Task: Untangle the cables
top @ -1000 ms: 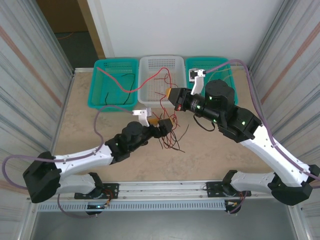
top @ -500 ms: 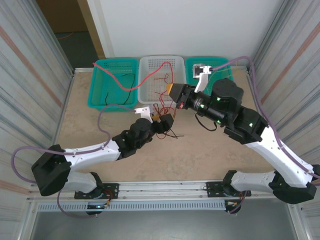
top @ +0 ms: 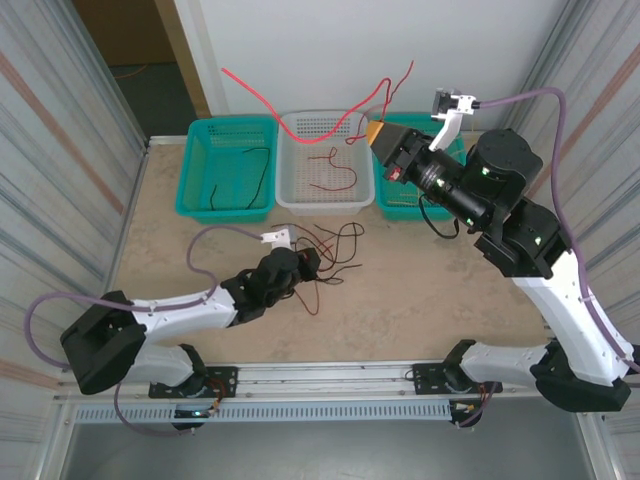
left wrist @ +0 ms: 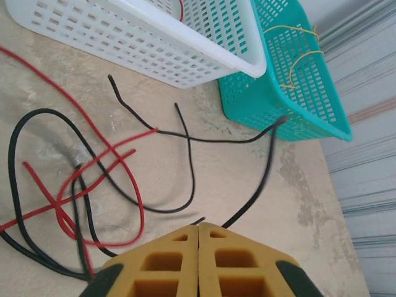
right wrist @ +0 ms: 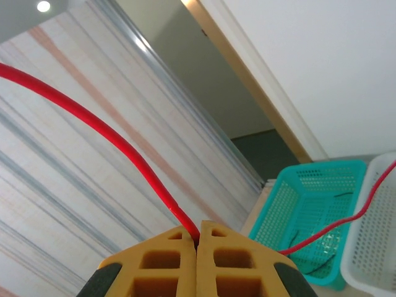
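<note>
The right gripper [top: 378, 133] is clamped shut on a red cable [right wrist: 167, 201], high above the baskets [top: 230, 122] — the left gripper [left wrist: 198, 230], closed on a black cable [left wrist: 270, 154], sits beside the tangled cables [top: 335, 240] on the table [top: 420, 290].

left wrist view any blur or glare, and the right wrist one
Left wrist: the thin black cable near the teal plastic basket smears with motion blur. Right wrist: a bright lamp spot glares top left; the thin red cable is sharp.
</note>
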